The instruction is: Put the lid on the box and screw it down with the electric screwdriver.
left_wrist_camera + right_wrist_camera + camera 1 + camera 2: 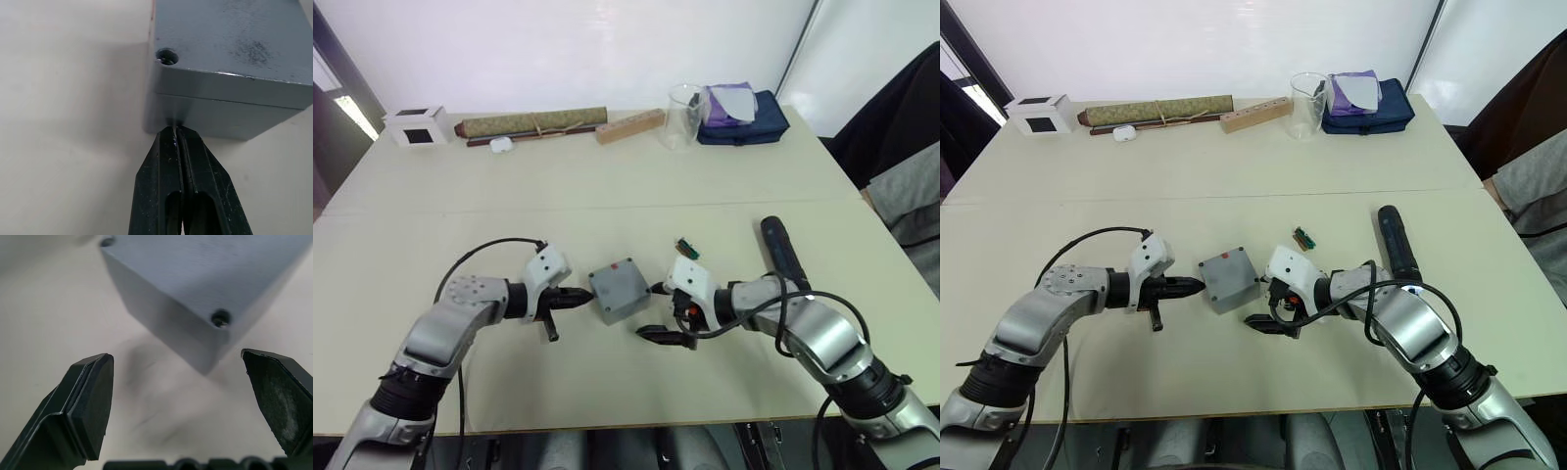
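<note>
Head views are showing the box (620,290) sitting near the middle of the table (607,196) with the lid (1225,270) already lying flush on top, a red mark on its far side, and the two arms reaching in from either side. The left gripper (579,295) is pointing at the box's left side, and the right gripper (658,313) is waiting just right of it, likely so the box is braced between them. The electric screwdriver (783,252) is lying untouched well to the right, beyond the right arm, so the screwing step looks not yet begun. A small green part (686,248) is lying just beyond the right gripper. Left wrist view is showing that gripper's fingers (171,196) pressed together with nothing between them, their tips touching the box wall just under the lid seam, below a corner screw hole (167,56); this looks like a nudge or a steadying push. Right wrist view is showing its fingers (90,406) spread wide apart and empty, with the box corner lying beyond them, apart from both pads.
</note>
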